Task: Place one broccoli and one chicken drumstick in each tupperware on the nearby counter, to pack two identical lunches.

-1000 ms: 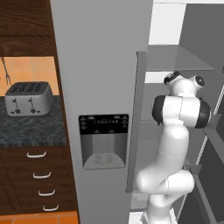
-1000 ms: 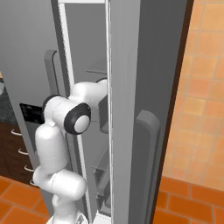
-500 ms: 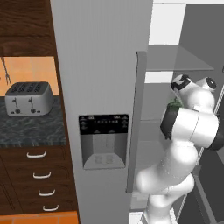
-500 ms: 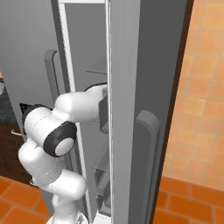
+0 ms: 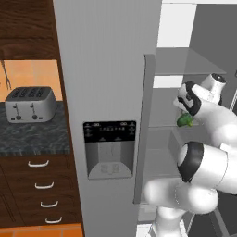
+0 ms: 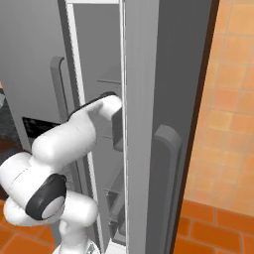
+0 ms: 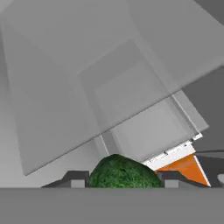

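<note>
A bumpy green broccoli hangs in front of the open fridge's shelves, and my gripper is shut on it. In the hand view the broccoli sits between my two dark fingertips, with tilted glass shelves beyond it. The dark speckled counter lies to the left, past the fridge's closed door. In the right base view my arm reaches into the gap between the fridge doors. The tupperware and the chicken drumstick are out of view.
The closed fridge door with its dispenser panel and tall handle stands between my hand and the counter. A silver toaster sits on the counter. The open right door is close beside my arm.
My elbow has swung down and forward while the hand dropped slightly and turned, bringing the broccoli into sight below it. The base and the fridge have not moved.
</note>
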